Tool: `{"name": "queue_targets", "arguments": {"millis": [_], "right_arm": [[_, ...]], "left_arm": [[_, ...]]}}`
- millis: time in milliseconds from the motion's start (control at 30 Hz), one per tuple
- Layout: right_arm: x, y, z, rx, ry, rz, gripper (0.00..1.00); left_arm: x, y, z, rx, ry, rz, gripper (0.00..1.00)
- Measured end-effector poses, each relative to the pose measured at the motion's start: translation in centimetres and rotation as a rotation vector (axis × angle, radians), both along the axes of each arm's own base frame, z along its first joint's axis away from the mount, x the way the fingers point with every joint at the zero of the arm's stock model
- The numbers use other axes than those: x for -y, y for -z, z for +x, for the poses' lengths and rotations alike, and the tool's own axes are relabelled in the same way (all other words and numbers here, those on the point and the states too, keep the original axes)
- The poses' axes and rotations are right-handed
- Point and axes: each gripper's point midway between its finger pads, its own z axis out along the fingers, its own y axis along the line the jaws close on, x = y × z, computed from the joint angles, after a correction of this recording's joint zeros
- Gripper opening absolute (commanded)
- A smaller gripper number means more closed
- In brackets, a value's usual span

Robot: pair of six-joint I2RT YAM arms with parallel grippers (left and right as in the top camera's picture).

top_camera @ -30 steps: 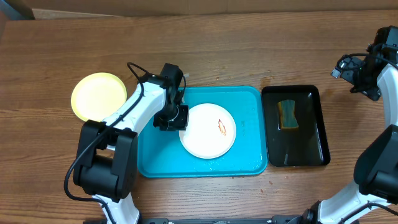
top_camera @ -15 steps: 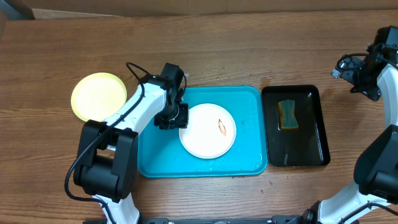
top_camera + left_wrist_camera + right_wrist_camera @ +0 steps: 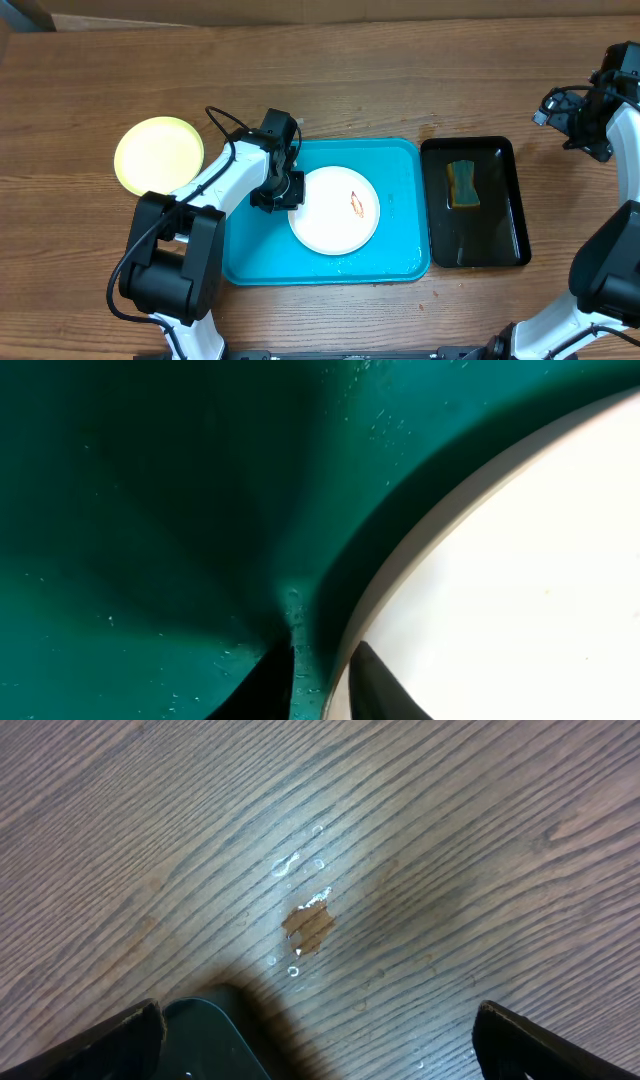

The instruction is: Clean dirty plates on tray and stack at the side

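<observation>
Two fingertips (image 3: 375, 685) of the left gripper (image 3: 320, 682) stand close together with a narrow gap, right at the left rim of the white plate (image 3: 330, 215). One is over the plate and one over the wet tray (image 3: 250, 250), and we cannot tell whether they pinch the rim or only touch down beside it. The plate lies flat in the middle of the tray, its orange-red smear (image 3: 356, 204) not yet wiped. The right gripper (image 3: 315, 1035) hangs spread wide over the table (image 3: 450, 840), holding nothing, beyond the far right corner of the black tray (image 3: 480, 240). The sponge (image 3: 462, 185) lies in that tray.

We judge the task partly done. The yellow plate (image 3: 158, 155) rests on the table left of the tray and looks clean; the white plate needs wiping and setting aside.

We find no third plate. It may lie under the yellow one, but we cannot say. The wrist view cuts off most of both left fingers.
</observation>
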Motion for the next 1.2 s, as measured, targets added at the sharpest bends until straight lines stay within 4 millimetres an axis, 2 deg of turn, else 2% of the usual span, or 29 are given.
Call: {"name": "queue_targets", "arguments": {"millis": [133,333,433,600,833,1067,1200], "right_arm": [[0.3,-0.6,1.4,0.061,-0.004,-0.012,1.0],[0.0,-0.7,1.8,0.081,-0.012,0.003,1.0],[-0.8,-0.7,1.9,0.09,-0.029,0.049,1.0],[-3.7,0.1,0.1,0.023,-0.065,0.196,1.0],[-4.9,0.3,-1.0,-0.018,-0.074,0.262,1.0],[-6.3,0.9,-3.5,-0.127,-0.072,0.31,1.0],[-7.7,1.0,-4.0,-0.167,-0.1,0.308,1.0]], "left_arm": [[0.0,0.0,0.0,0.0,0.0,0.002,0.14],[0.1,0.0,0.0,-0.002,0.0,-0.005,0.15],[0.2,0.0,-0.1,-0.004,0.0,-0.01,0.08],[0.9,-0.2,-0.3,-0.012,0.034,-0.054,0.08],[1.3,-0.3,-0.4,-0.015,0.059,-0.081,0.14],[1.3,-0.3,-0.5,-0.018,0.059,-0.086,0.11],[1.3,-0.4,-0.6,-0.024,0.059,-0.085,0.11]]}}
